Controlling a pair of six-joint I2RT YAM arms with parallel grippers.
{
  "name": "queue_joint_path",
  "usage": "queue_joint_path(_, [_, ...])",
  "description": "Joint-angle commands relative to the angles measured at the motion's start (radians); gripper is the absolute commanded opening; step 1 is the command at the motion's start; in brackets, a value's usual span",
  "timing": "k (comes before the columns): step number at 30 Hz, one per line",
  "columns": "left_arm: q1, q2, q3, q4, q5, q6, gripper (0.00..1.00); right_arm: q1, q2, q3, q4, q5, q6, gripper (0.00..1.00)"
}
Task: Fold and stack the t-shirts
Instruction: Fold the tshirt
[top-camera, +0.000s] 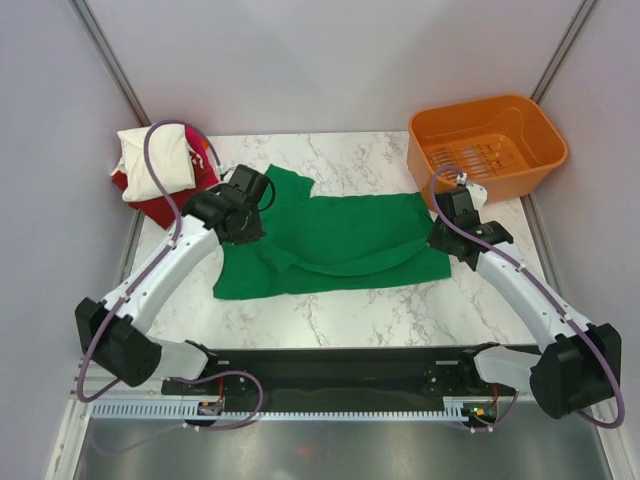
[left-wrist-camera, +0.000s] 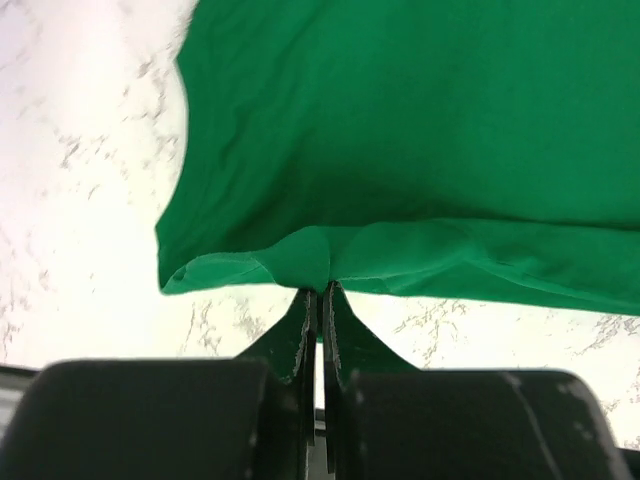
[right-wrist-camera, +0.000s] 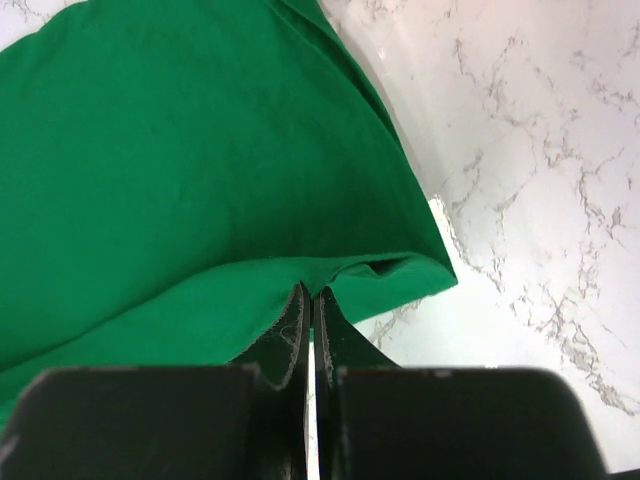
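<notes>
Bare table lay along the near edge. Beyond it, the green shirt stretched left to right, with the left end effector and right end effector each pinching an end fold. Farther back sat folded shirts on the left and a basket on the right.

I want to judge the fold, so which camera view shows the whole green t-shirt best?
The top external view: it alone shows almost the whole green t-shirt lying on the marble table. The left wrist view shows only the left part, pinched in the left claw; the right wrist view only the right part, pinched in the right claw.
</notes>
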Motion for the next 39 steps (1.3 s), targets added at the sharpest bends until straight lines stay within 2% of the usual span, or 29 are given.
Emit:
queue_joint_path(1, [0.018, 0.082, 0.077, 0.110, 0.087, 0.158, 0.02, -0.032, 0.044, 0.065, 0.070, 0.011, -0.038, 0.00])
queue_joint_path(8, [0.049, 0.254, 0.204, 0.130, 0.112, 0.226, 0.02, -0.074, 0.123, 0.066, 0.115, -0.017, -0.055, 0.00])
queue_joint_path(15, [0.096, 0.437, 0.320, 0.129, 0.075, 0.286, 0.02, -0.083, 0.224, 0.063, 0.172, -0.043, -0.062, 0.00])
queue_joint_path(21, [0.178, 0.576, 0.379, 0.127, 0.063, 0.308, 0.03, -0.107, 0.397, 0.138, 0.192, -0.066, -0.078, 0.01])
queue_joint_path(22, [0.190, 0.624, 0.392, 0.130, 0.063, 0.312, 0.06, -0.123, 0.418, 0.153, 0.190, -0.064, -0.080, 0.11])
queue_joint_path(23, [0.216, 0.645, 0.424, 0.129, 0.064, 0.316, 0.07, -0.135, 0.440, 0.182, 0.192, -0.063, -0.081, 0.15])
queue_joint_path(24, [0.231, 0.671, 0.445, 0.121, 0.090, 0.322, 0.09, -0.147, 0.486, 0.199, 0.192, -0.060, -0.081, 0.25])
queue_joint_path(25, [0.245, 0.690, 0.464, 0.109, 0.095, 0.319, 0.18, -0.172, 0.507, 0.218, 0.183, -0.063, -0.085, 0.56])
queue_joint_path(27, [0.279, 0.722, 0.507, 0.103, 0.124, 0.322, 0.52, -0.193, 0.549, 0.276, 0.158, -0.064, -0.091, 0.63])
queue_joint_path(28, [0.287, 0.724, 0.516, 0.097, 0.119, 0.321, 0.84, -0.207, 0.551, 0.288, 0.138, -0.047, -0.089, 0.73])
queue_joint_path(29, [0.293, 0.704, 0.522, 0.095, 0.109, 0.318, 0.91, -0.216, 0.546, 0.299, 0.129, -0.038, -0.089, 0.77])
queue_joint_path(30, [0.294, 0.689, 0.521, 0.095, 0.093, 0.318, 0.96, -0.222, 0.522, 0.301, 0.120, -0.029, -0.088, 0.82])
queue_joint_path(31, [0.293, 0.663, 0.505, 0.087, 0.090, 0.315, 0.98, -0.224, 0.502, 0.296, 0.110, 0.002, -0.089, 0.92])
queue_joint_path(32, [0.293, 0.602, 0.489, 0.086, 0.086, 0.307, 0.98, -0.224, 0.479, 0.269, 0.107, 0.009, -0.092, 0.94])
queue_joint_path(36, [0.293, 0.361, 0.309, 0.086, 0.105, 0.183, 0.98, -0.222, 0.286, 0.140, 0.115, -0.042, -0.097, 0.95])
queue_joint_path(39, [0.294, 0.163, 0.072, 0.107, 0.176, 0.117, 0.97, -0.219, 0.145, 0.017, 0.135, -0.142, -0.115, 0.96])
